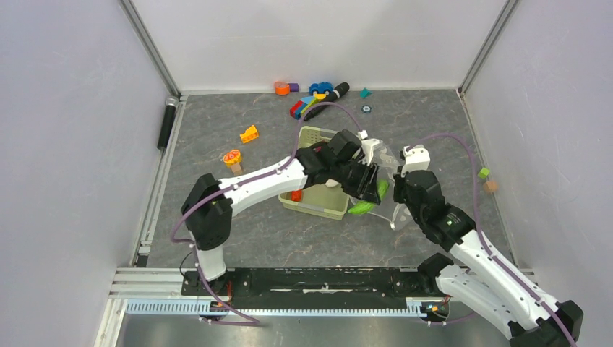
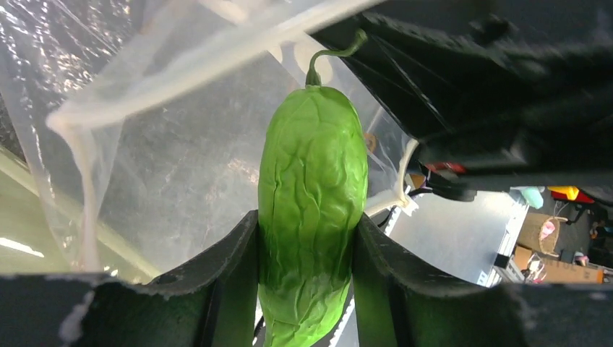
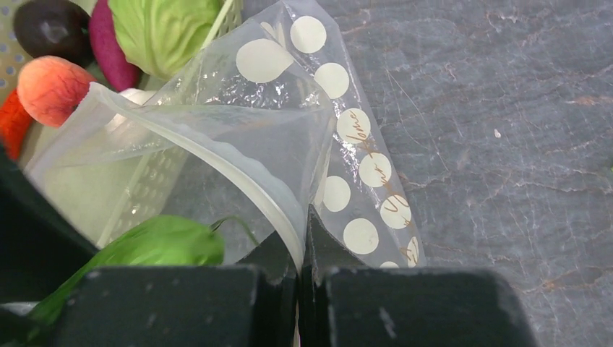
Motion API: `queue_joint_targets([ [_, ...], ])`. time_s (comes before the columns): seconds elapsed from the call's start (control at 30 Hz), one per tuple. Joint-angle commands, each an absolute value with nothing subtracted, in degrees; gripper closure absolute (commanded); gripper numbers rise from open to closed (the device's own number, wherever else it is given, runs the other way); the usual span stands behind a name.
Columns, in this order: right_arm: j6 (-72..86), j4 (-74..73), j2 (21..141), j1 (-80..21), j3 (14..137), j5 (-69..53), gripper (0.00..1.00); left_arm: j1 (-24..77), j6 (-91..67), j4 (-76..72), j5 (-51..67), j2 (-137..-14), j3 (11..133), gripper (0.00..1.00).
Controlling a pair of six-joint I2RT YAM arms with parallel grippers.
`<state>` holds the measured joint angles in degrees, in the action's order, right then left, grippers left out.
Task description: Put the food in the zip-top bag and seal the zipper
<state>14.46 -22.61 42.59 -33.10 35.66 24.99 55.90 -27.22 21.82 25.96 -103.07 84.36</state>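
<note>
left arm (image 1: 260, 182): stretched from its base up and to the right, forearm slanting toward centre
left gripper (image 1: 370, 184): jaws half apart, clamped on a cucumber (image 2: 311, 181)
right arm (image 1: 473, 249): angled up and left from its base
right gripper (image 1: 399, 176): jaws pinched tight on the edge of a bag (image 3: 289, 137)

Mouth of the zip-top bag (image 3: 217, 137) gapes open, its zipper (image 3: 253, 195) rim pinched in the right gripper (image 3: 305, 246); the cucumber (image 2: 311, 202) clamped in the left gripper (image 2: 307, 231) occupies the approach. The basket (image 1: 318, 210) sits against the bag on the left, blocking that side; the table (image 1: 426, 123) lies bare beyond the bag.
</note>
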Motion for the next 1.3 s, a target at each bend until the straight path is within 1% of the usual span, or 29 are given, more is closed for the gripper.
queue_joint_targets([
  [0.0, 12.5, -17.1, 39.9, -32.9, 34.3, 20.1, 1.00, 56.1, -30.7, 28.4, 22.5, -107.0, 91.3, 0.89],
  [0.13, 12.2, -16.6, 39.3, -33.0, 34.1, 18.1, 0.99, 56.2, -34.1, 28.0, 17.1, -107.9, 93.0, 0.90],
  [0.37, 13.8, -16.5, 39.9, -33.0, 33.8, 18.1, 0.98, 56.1, -44.1, 22.3, 6.2, -107.0, 92.1, 0.90],
  [0.5, 15.4, -16.5, 40.0, -33.0, 33.2, 18.3, 0.96, 56.7, -49.8, 18.7, 1.3, -108.0, 91.4, 0.94],
  [0.6, 16.0, -16.4, 40.2, -32.9, 32.9, 18.5, 0.96, 57.7, -51.4, 16.9, -2.4, -108.7, 91.5, 0.94],
  [0.67, 16.3, -16.5, 40.5, -33.0, 32.9, 18.5, 0.95, 58.0, -51.7, 16.4, -3.7, -109.0, 91.9, 0.82],
  [0.7, 16.4, -16.5, 40.5, -32.9, 33.0, 18.5, 0.95, 58.1, -51.5, 16.0, -3.7, -108.8, 91.9, 0.71],
  [0.73, 16.5, -16.5, 40.5, -32.9, 32.9, 18.5, 0.95, 58.2, -51.4, 15.7, -3.8, -108.8, 91.6, 0.57],
  [0.77, 16.5, -16.5, 40.5, -33.0, 32.9, 18.6, 0.95, 58.3, -50.9, 15.3, -3.6, -108.5, 91.4, 0.39],
  [0.8, 16.6, -16.5, 40.4, -33.0, 32.9, 18.7, 0.95, 58.4, -50.3, 15.0, -3.3, -108.2, 91.1, 0.29],
  [0.83, 16.7, -16.5, 40.3, -33.0, 32.9, 19.1, 0.95, 58.5, -49.8, 14.6, -3.0, -107.9, 90.6, 0.22],
  [1.0, 17.2, -16.9, 39.9, -33.0, 32.7, 21.4, 0.92, 59.3, -46.5, 10.6, 2.2, -105.2, 86.8, 0.04],
  [1.07, 17.4, -17.1, 39.9, -33.0, 32.8, 22.2, 0.92, 60.0, -43.7, 10.5, 3.7, -103.8, 85.8, 0.00],
  [1.27, 18.3, -18.9, 41.1, -32.9, 33.4, 26.4, 0.92, 61.1, -34.7, 12.3, 7.2, -97.0, 80.6, 0.00],
])
